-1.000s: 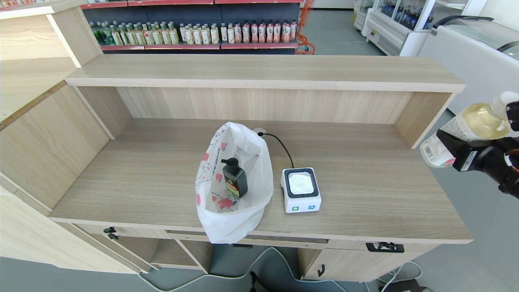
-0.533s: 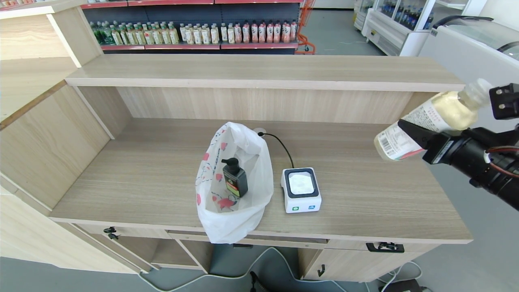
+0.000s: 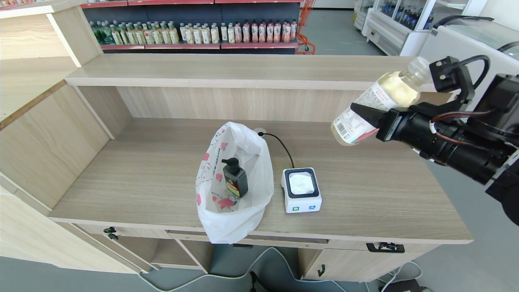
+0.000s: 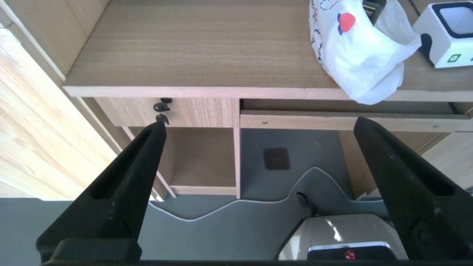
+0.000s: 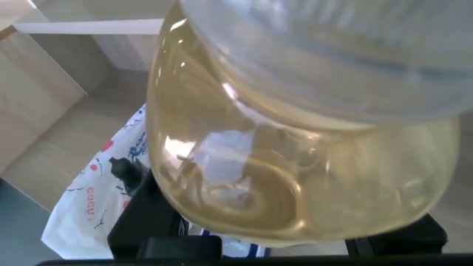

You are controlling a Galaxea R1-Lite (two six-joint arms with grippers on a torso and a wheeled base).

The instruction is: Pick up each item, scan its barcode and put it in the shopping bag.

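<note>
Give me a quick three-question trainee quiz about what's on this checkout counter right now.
1. True or false: the black pump bottle stands inside the shopping bag.
2. What does the right gripper hold? A) a can B) a pale drink bottle C) nothing
3. Fill in: the scanner sits on the counter on the bag's robot-____ side.
Key: 1 true; 2 B; 3 right.
</note>
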